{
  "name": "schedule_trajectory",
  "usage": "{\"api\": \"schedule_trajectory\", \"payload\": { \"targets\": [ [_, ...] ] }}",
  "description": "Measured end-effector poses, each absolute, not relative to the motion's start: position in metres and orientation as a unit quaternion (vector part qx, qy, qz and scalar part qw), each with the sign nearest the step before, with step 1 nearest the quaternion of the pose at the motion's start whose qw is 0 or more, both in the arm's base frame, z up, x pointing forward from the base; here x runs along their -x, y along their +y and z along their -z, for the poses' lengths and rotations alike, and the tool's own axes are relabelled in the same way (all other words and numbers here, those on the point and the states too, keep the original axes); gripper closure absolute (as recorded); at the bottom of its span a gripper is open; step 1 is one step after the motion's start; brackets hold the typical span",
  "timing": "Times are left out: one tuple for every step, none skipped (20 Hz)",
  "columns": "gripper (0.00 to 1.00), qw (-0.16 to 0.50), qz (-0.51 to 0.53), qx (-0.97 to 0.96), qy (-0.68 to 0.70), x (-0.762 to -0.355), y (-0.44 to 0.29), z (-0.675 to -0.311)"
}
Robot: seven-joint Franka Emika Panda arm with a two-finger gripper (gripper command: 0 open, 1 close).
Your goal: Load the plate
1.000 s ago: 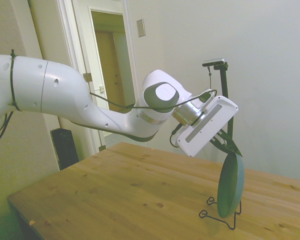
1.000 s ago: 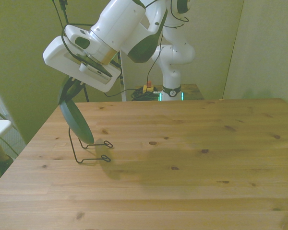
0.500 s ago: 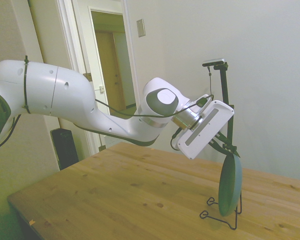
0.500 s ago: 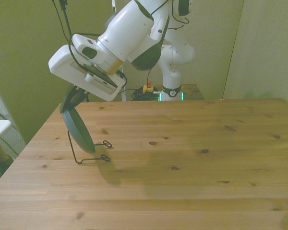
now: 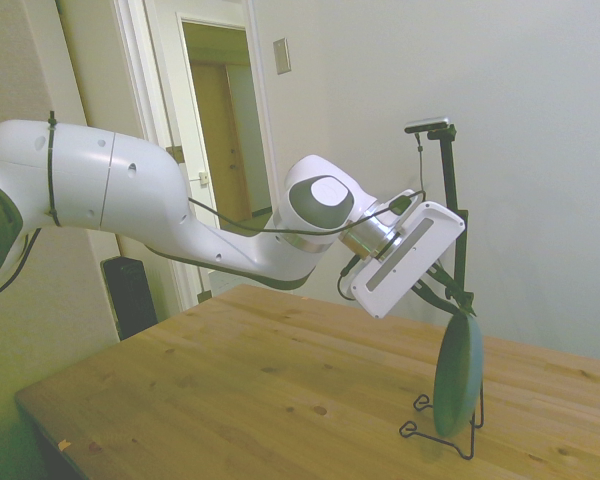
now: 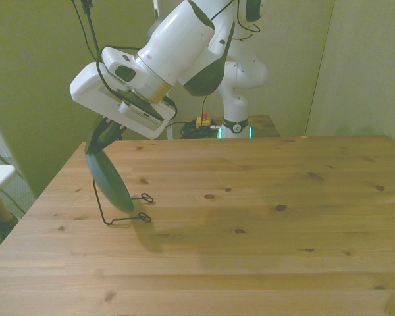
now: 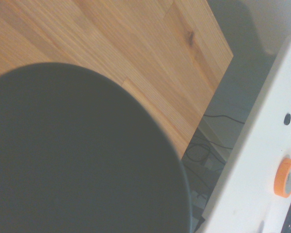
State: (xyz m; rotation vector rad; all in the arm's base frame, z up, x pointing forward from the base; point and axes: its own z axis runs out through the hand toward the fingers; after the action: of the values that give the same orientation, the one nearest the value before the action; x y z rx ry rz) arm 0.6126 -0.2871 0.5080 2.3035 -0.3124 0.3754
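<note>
Wrist view: the plate (image 7: pixel 77 155) fills the lower left of the frame as a dark, blurred disc. Bare boards of the table (image 7: pixel 136 43) run across the upper part, and the table's edge falls away at the upper right.

Front view: the plate (image 6: pixel 109 183) stands on edge in the middle left of the frame. Its lower rim is down among the loops of the wire stand (image 6: pixel 127 215); whether it already rests in them cannot be told. The gripper (image 6: pixel 97 143) pinches the plate's top rim, fingers narrow and closed on it.

Side view: in the lower right of the frame the plate (image 5: pixel 458 372) stands nearly upright. It is held at its top by the gripper (image 5: pixel 464 303), with the wire stand (image 5: pixel 442 436) under and behind it.

Change over the last second: small. In the front view the arm has slid slightly toward the frame's right and the plate has come down a little, its lower edge sitting closer to the stand's front loops. In the side view the plate looks marginally lower and straighter than it did.

Judgement: the loading is in its final lowering stage. The plate is aligned with the stand but not released. What remains is probably to seat the rim, then open the fingers. The risk is the plate rolling or tipping out of the wire if let go before its weight is on the stand.
</note>
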Motion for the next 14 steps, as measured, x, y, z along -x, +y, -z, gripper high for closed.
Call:
{"api": "schedule_trajectory", "payload": {
  "targets": [
    [0.0,0.384,-0.147,-0.903,-0.123,-0.612,-0.288,-0.508],
    [0.0,0.384,-0.147,-0.903,-0.124,-0.612,-0.289,-0.508],
    [0.0,0.384,-0.147,-0.903,-0.124,-0.612,-0.289,-0.509],
    [0.0,0.384,-0.148,-0.903,-0.124,-0.612,-0.289,-0.509],
    [0.0,0.384,-0.148,-0.903,-0.124,-0.612,-0.289,-0.51],
    [0.0,0.384,-0.148,-0.903,-0.124,-0.612,-0.289,-0.51],
    [0.0,0.382,-0.15,-0.903,-0.126,-0.612,-0.288,-0.512],
    [0.0,0.379,-0.155,-0.903,-0.128,-0.613,-0.287,-0.515],
    [0.0,0.367,-0.163,-0.905,-0.137,-0.614,-0.285,-0.52],
    [0.0,0.346,-0.175,-0.909,-0.15,-0.617,-0.28,-0.528],
    [0.0,0.321,-0.188,-0.913,-0.165,-0.62,-0.275,-0.537],
    [0.0,0.296,-0.2,-0.917,-0.177,-0.623,-0.269,-0.546],
    [0.0,0.269,-0.207,-0.922,-0.187,-0.626,-0.263,-0.553],
    [0.0,0.24,-0.212,-0.926,-0.199,-0.628,-0.257,-0.558]
  ]
}}
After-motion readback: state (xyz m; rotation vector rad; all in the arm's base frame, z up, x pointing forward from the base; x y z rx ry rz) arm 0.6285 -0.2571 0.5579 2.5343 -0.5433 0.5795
